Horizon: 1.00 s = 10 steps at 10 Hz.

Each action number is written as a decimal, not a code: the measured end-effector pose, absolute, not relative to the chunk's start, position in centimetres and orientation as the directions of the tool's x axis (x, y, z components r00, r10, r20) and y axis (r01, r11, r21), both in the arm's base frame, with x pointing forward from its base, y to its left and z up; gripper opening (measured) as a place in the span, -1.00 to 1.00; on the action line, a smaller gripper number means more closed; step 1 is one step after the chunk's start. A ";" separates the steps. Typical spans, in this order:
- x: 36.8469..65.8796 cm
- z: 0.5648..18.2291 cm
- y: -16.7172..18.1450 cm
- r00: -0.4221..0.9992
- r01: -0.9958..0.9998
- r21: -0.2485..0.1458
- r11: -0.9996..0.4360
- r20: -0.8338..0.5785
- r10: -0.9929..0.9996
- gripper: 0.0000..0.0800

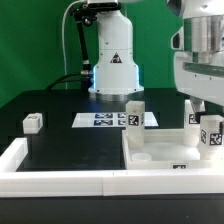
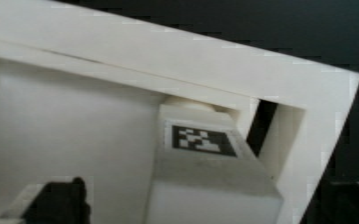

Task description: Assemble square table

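— Square table [image 1: 150, 150], where?
— At the bench's [image 1: 70, 140] front edge, exterior view's right; a tagged leg [image 2: 208, 138] stands on it beneath the claw [image 1: 199, 100].
— Claw?
— Apart, seemingly; both fingers sit clear of the leg.

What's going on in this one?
The Panda arm is partway through assembling the square table. Its gripper hovers over a tagged leg standing at the right side of the tabletop slab in the exterior view. The two fingers visible in the wrist view stand clear of that leg, so nothing seems held. A second leg stands at the slab's back left corner, and a third leg sits on the black table.
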<state>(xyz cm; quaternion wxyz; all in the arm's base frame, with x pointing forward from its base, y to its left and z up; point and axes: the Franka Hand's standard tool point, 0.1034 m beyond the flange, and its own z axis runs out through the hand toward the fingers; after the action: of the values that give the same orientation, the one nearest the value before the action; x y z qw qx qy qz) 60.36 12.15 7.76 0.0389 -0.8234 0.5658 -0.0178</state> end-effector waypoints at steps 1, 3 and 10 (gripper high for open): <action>60.4 7.8 12.1 0.448 -0.891 -0.086 -0.446 -0.006 -0.894 0.61; 60.4 7.8 12.1 0.612 -0.787 -0.087 -0.611 0.012 -0.791 0.62; 60.5 7.7 11.8 0.944 -0.322 -0.056 -0.945 0.063 -0.325 0.62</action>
<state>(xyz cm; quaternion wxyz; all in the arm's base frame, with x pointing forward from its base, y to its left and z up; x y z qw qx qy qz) 60.47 11.82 7.73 0.0226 -0.9855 0.1642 -0.0357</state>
